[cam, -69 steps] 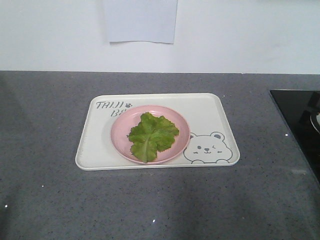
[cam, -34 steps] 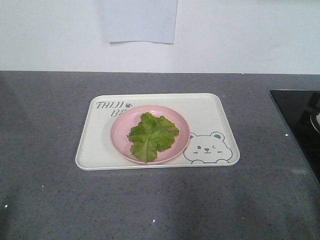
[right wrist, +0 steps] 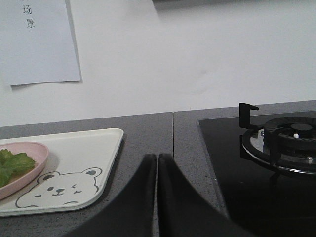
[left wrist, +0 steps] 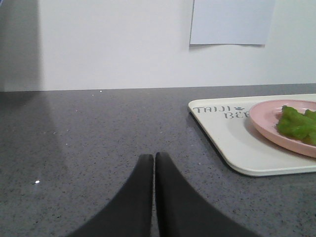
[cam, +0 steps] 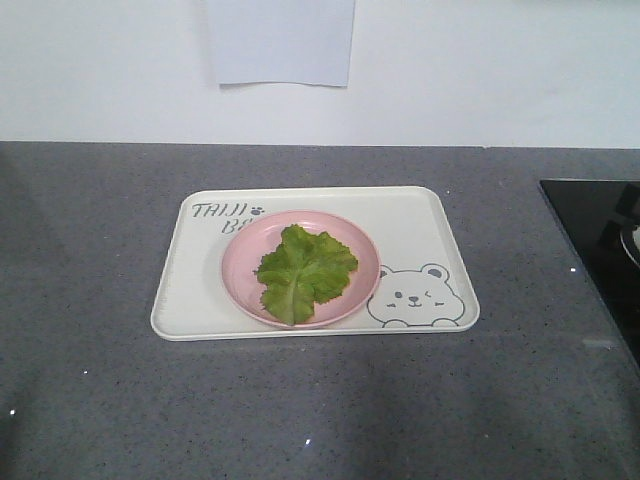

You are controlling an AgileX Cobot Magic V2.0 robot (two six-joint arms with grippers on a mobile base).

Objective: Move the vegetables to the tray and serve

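A green lettuce leaf (cam: 304,270) lies on a round pink plate (cam: 240,270), which stands on the cream bear tray (cam: 410,225) in the middle of the grey counter. Neither gripper shows in the front view. In the left wrist view my left gripper (left wrist: 154,157) is shut and empty, low over the counter left of the tray (left wrist: 232,143); the leaf (left wrist: 296,123) and the plate (left wrist: 266,118) show at the right. In the right wrist view my right gripper (right wrist: 157,157) is shut and empty, right of the tray (right wrist: 89,148); the leaf (right wrist: 12,165) shows at the left.
A black gas hob (right wrist: 276,163) with a burner (right wrist: 289,133) lies right of the right gripper; its corner also shows in the front view (cam: 600,240). A white wall with a paper sheet (cam: 282,40) stands behind the counter. A counter seam (right wrist: 173,131) runs beside the tray.
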